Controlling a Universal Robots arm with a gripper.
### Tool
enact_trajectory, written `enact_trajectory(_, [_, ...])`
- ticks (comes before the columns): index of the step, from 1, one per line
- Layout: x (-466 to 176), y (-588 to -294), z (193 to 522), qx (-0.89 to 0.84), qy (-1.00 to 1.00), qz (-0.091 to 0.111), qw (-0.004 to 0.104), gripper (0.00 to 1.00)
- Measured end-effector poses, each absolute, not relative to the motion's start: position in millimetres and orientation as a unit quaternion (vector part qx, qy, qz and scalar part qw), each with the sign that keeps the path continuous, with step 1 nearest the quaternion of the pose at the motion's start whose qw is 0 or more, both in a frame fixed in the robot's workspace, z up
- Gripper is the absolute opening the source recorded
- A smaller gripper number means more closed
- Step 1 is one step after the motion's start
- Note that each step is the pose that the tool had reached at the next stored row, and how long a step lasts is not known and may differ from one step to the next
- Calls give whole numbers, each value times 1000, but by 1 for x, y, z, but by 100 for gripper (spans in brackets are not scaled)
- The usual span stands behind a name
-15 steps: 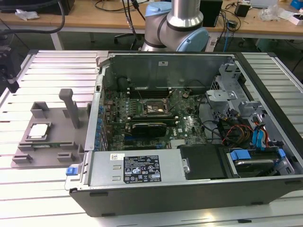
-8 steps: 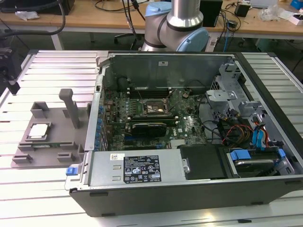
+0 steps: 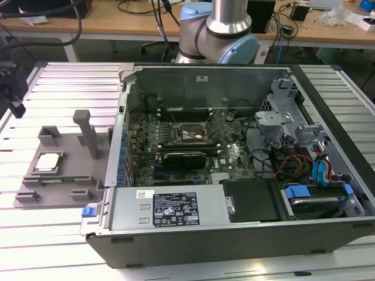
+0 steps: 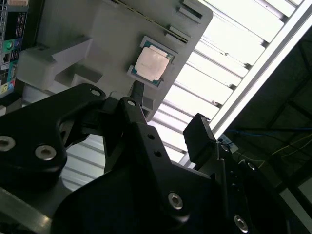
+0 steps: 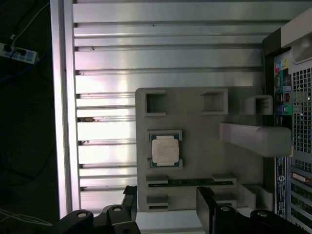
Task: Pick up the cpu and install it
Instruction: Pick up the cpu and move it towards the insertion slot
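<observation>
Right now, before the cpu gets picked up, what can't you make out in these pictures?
Motherboard socket, exterior view: too small to tell whether it is open or empty.
Corner marks on the cpu, both wrist views: too small to read its orientation.
Part of the grey tray, first wrist view: hidden behind the open jaws.
Robot arm, exterior view: cut off by the top edge.

**Arm** point(image 3: 218, 26): a silver tube and pale blue joint housings stand at the top centre of the exterior view.

**Gripper** point(image 5: 166, 195): black and two-fingered, seen in both wrist views. The fingers point(image 4: 199, 134) are spread apart with a clear gap between them and grip nothing. Each finger is carried on black, bolted linkages point(image 4: 146, 161).
</observation>
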State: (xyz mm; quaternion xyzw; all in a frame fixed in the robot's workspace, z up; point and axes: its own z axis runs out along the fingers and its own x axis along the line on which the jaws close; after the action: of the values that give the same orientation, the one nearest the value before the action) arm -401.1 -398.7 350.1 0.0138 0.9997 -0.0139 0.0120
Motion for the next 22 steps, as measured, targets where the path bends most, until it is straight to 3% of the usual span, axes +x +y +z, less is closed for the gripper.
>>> enact_trajectory(22, [-401,-399,340,14,1000,-14,12,60])
